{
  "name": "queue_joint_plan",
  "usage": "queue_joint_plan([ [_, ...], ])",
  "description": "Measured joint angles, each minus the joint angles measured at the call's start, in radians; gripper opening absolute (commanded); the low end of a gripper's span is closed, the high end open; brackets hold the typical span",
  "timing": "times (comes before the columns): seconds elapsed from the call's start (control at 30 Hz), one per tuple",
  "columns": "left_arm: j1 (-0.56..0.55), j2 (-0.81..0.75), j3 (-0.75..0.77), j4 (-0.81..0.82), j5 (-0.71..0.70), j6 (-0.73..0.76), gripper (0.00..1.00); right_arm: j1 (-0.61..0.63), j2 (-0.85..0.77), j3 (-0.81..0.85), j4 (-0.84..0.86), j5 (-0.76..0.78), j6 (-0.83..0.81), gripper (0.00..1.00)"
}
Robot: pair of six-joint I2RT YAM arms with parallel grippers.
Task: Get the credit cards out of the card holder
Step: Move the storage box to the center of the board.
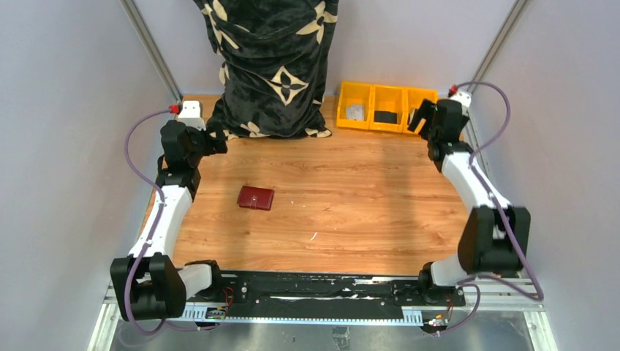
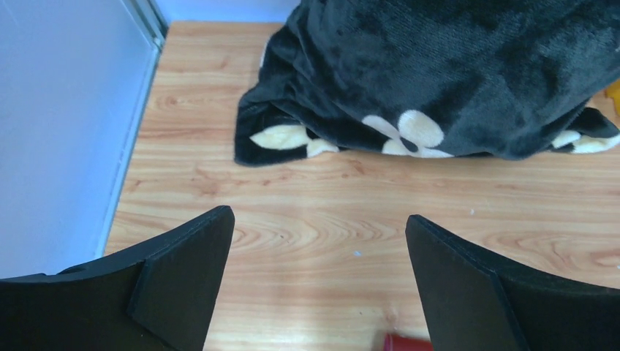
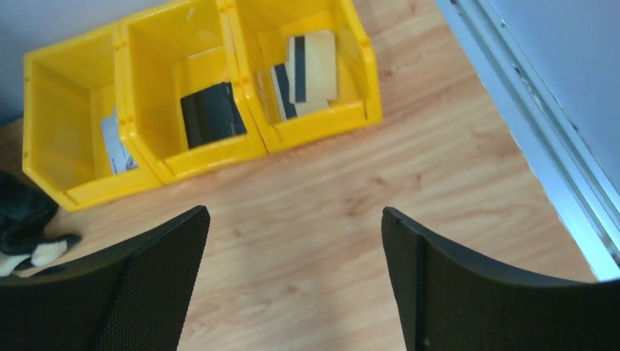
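Note:
The maroon card holder (image 1: 256, 197) lies folded shut on the wooden table, left of centre; only its red corner (image 2: 403, 342) shows in the left wrist view. Any cards inside it are hidden. Tan credit cards with a dark stripe (image 3: 311, 66) lie in the right compartment of the yellow bin (image 3: 322, 121). My left gripper (image 1: 218, 139) is open and empty, raised well behind the holder; its view (image 2: 319, 216) shows bare table between the fingers. My right gripper (image 1: 418, 118) is open and empty beside the bin, and its own view (image 3: 295, 212) shows wood between the fingers.
A black blanket with cream flowers (image 1: 270, 66) hangs at the back and spills onto the table (image 2: 439, 73). The yellow bin (image 1: 371, 108) stands at the back right, with a black card (image 3: 212, 113) in its middle compartment and a pale grey card (image 3: 117, 142) in its left. Metal rails edge the table.

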Motion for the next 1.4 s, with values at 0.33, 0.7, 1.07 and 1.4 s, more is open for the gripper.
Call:
queue_joint_plan([
  [0.33, 0.000, 0.034, 0.126, -0.311, 0.090, -0.037, 1.00, -0.001, 0.393, 0.391, -0.144, -0.051, -0.075, 0.80],
  [0.7, 0.000, 0.075, 0.143, -0.486, 0.266, 0.106, 1.00, -0.001, 0.647, 0.606, -0.181, -0.077, -0.101, 0.75],
  [1.07, 0.000, 0.093, 0.143, -0.617, 0.365, 0.291, 1.00, 0.008, 0.836, 0.796, -0.206, -0.092, -0.111, 0.51],
  [1.4, 0.000, 0.078, 0.143, -0.686, 0.383, 0.368, 1.00, 0.020, 0.813, 0.718, -0.194, -0.087, -0.126, 0.19],
])
